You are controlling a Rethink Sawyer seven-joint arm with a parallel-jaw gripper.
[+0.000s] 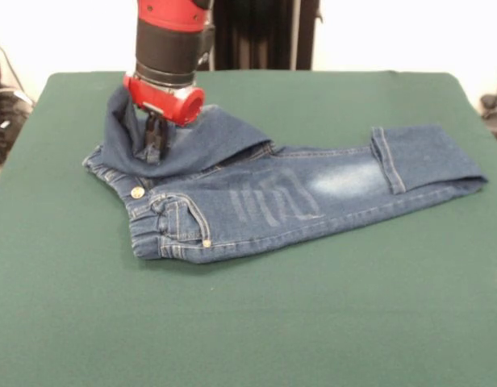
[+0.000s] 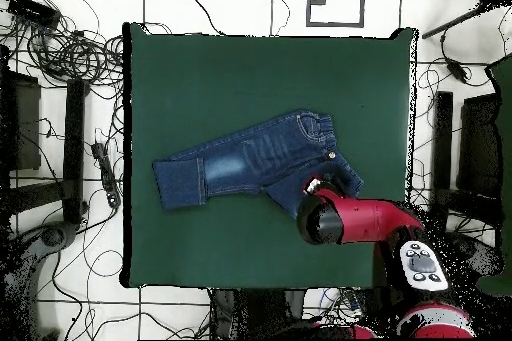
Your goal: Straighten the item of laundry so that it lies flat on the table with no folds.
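The jeans (image 1: 297, 197) lie on the green table (image 1: 313, 322), waistband (image 1: 148, 222) to the left with the metal button (image 1: 137, 192) showing. One leg stretches right and its cuff (image 1: 390, 161) is turned back. The other leg (image 1: 208, 133) is folded over towards the waistband. My gripper (image 1: 154, 143) comes down onto this folded leg, and its fingers stand close together, pinching the denim. The cloth rises up beside the wrist. In the overhead view the jeans (image 2: 250, 162) lie mid-table, and the red wrist (image 2: 322, 219) hides the gripper.
The arm (image 2: 375, 219) reaches in from the table's (image 2: 200, 77) lower right edge. Cables (image 2: 60, 47) and equipment lie on the floor around the table. The black pedestal (image 1: 265, 32) stands behind the far edge.
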